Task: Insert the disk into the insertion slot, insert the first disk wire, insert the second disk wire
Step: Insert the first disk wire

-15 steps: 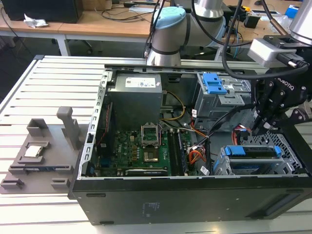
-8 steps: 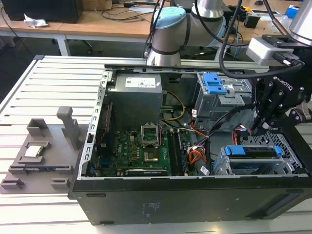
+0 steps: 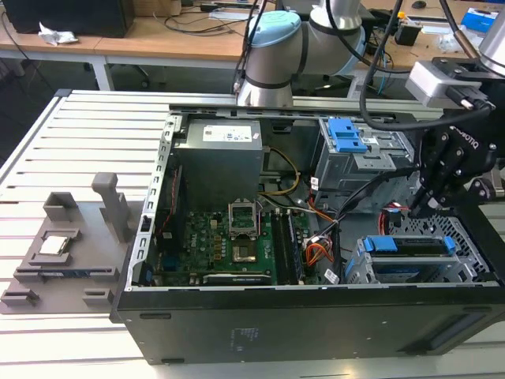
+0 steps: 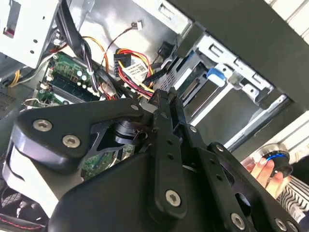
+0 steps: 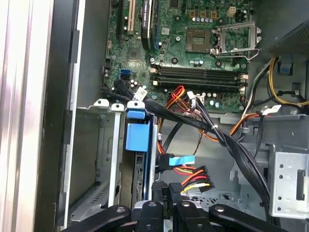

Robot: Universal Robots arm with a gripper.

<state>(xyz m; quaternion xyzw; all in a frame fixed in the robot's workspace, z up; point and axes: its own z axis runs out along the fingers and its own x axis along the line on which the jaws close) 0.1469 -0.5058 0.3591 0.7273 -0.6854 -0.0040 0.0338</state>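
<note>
**One disk in its cage, tool down among the wires**

One part looks finished. The disk [image 3: 406,245] in its blue carrier lies inside the insertion slot [image 3: 465,246], at about four o'clock of the open computer case [image 3: 316,332] in the exterior view. It is well apart from the taller bay with the blue latch [image 3: 347,138] near one o'clock. The tool [image 3: 420,207] hangs just beside the cage, toward twelve o'clock from the disk. It looks closed, with the tips together. Whether something thin is pinched between them I cannot tell.

In the first wrist view two plugs lie near the disk's end: a flat cable with a blue tab [image 5: 176,160] and a plug with red, orange and yellow wires [image 5: 193,175]. The flat one touches the carrier's edge, but I cannot say if it is pushed home. A thick bundle of black cables [image 5: 227,145] crosses close by.

I judge the step in hand to be a wire insertion. To do it well, the plug should be held square to the disk's end and pushed straight along the disk's length, never at an angle. The push should be gentle, so the carrier does not slide in its cage. The black bundle must stay out of the path.
</note>
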